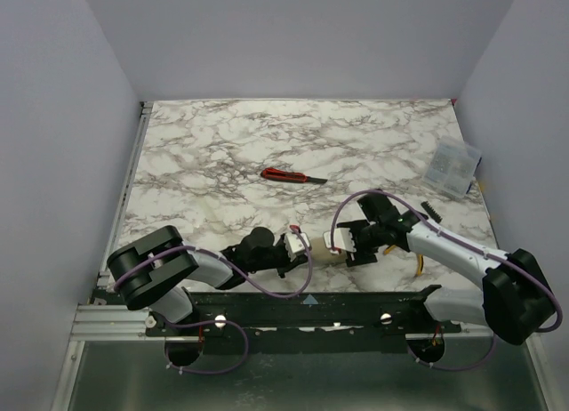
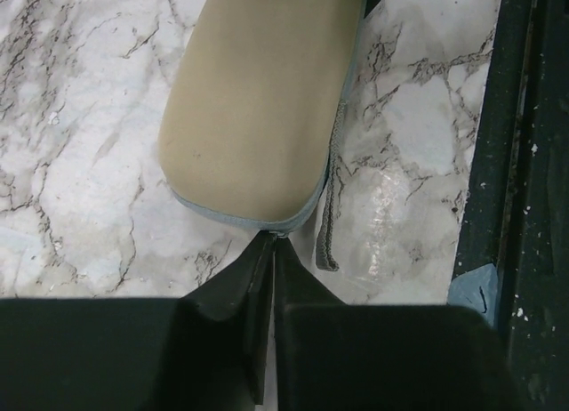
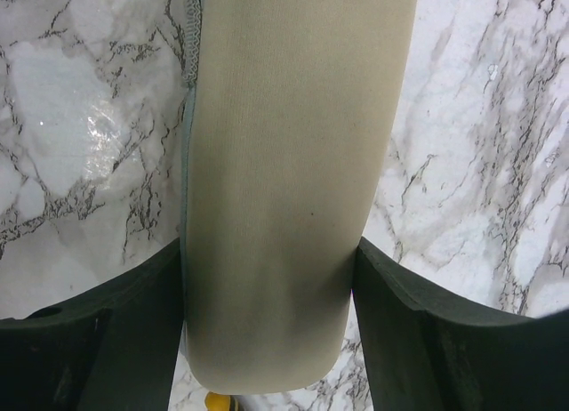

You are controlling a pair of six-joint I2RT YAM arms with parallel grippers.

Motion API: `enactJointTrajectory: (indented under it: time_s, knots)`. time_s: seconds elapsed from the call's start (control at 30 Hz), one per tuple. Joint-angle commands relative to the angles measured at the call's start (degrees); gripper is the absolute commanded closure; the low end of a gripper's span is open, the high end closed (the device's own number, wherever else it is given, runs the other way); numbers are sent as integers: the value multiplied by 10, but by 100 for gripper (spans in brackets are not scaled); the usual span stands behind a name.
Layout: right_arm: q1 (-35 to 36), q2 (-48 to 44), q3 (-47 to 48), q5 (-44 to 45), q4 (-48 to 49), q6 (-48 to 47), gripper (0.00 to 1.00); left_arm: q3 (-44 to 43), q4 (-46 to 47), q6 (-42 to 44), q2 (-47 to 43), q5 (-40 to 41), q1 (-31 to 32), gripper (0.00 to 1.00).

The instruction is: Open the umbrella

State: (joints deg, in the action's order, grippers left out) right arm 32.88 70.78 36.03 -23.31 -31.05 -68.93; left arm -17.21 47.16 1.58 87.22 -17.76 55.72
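The umbrella [image 1: 322,249] lies folded near the table's front edge, a tan fabric roll with grey trim, between my two grippers. In the left wrist view the umbrella's rounded end [image 2: 258,100] fills the top, with a grey cord strap [image 2: 329,224] beside it. My left gripper [image 2: 272,240] is shut, its tips pinching the grey trim at that end. In the right wrist view the tan roll [image 3: 284,206] runs between my right gripper's fingers [image 3: 142,331], which press on both its sides. My right gripper [image 1: 345,242] is shut on it. Shaft, ribs and handle are hidden.
A red-handled cutter [image 1: 284,174] lies mid-table. A clear plastic packet [image 1: 452,166] sits at the far right, with a small black part [image 1: 427,205] near it. Yellow-handled pliers [image 1: 418,264] lie under the right arm. A black rail [image 2: 524,162] runs along the near edge.
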Motion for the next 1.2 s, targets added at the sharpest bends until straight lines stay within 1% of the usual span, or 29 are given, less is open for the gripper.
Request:
enactJointTrajectory:
  time_s: [0.0, 0.1, 0.17, 0.23, 0.43, 0.63, 0.73, 0.83, 0.9, 0.97, 1.03, 1.1, 1.17]
  knots:
    - [-2, -13, -20, 7, -9, -26, 41, -10, 19, -7, 0, 24, 4, 100]
    - [-2, -25, -31, -3, -13, -57, 45, -15, 3, -13, -9, 60, 4, 100]
    - [-2, -27, -35, -10, -22, -79, 47, -18, -5, -1, -14, 79, 3, 100]
    - [-2, -25, -37, -18, -32, -98, 48, -21, -6, 11, -15, 83, 2, 100]
    - [-2, -12, -31, -41, -68, -157, 54, -37, -16, 21, -13, 110, -6, 100]
    - [-2, -3, -31, -59, -88, -253, 57, -62, -19, 33, -2, 127, -23, 100]
    - [-2, 20, -12, -71, -109, -283, 61, -65, -17, 55, -9, 110, -33, 100]
    - [-5, 37, 1, -71, -122, -299, 62, -64, -24, 66, -23, 98, -40, 100]
    - [-9, 38, 2, -77, -115, -313, 60, -57, -17, 86, -29, 60, -42, 100]
    - [-10, 38, 4, -85, -85, -309, 56, -49, -3, 95, -25, 29, -42, 100]
    - [-11, 44, 15, -88, -42, -279, 54, -57, -13, 80, -17, 28, -42, 100]
    - [-19, 56, 38, -95, -37, -268, 54, -64, -27, 70, -15, 18, -43, 100]
    - [-32, 55, 45, -97, -50, -292, 56, -59, -37, 75, -24, -2, -43, 100]
